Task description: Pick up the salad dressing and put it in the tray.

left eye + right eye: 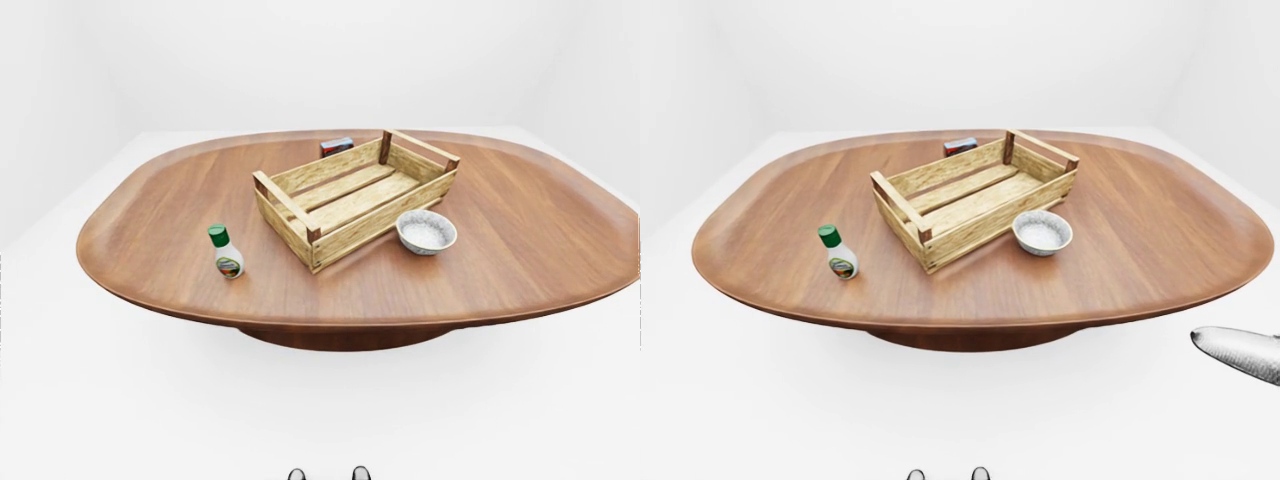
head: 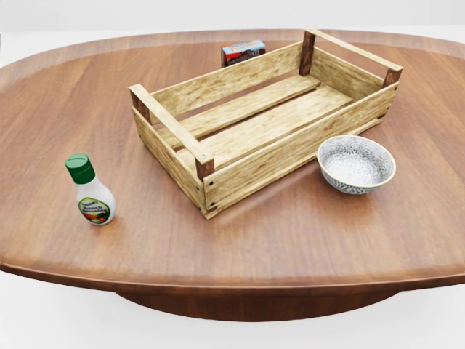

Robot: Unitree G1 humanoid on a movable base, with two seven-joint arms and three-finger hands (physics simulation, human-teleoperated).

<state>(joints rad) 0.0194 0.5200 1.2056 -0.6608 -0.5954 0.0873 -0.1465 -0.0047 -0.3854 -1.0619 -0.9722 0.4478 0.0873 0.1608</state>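
Salad dressing (image 2: 91, 192): upright on the table, green cap up, white body with a colourful label; in the head view it sits at about 8 o'clock from the tray, apart from it, nothing touching it.
Tray (image 2: 261, 116): a slatted wooden crate, set at an angle near the table's middle, only bare slats showing inside.
Bowl (image 2: 356, 163): pale and speckled, just beside the tray's long side, at roughly 4 o'clock from the tray's centre in the head view.
Small box (image 2: 243, 51): red and blue, peeking over the tray's far wall at about 12 o'clock, partly hidden by it.
Table (image 1: 520, 230): big rounded wooden top on a dark base, white surroundings all round.
Right hand (image 1: 1240, 352): just a grey tip creeping in at 4 o'clock of the right-eye view, well short of the table; whether the fingers are wide or closed I cannot tell.
Left hand: not showing in any view.
Feet (image 1: 328, 473): two dark toe tips at 6 o'clock of the left-eye view.
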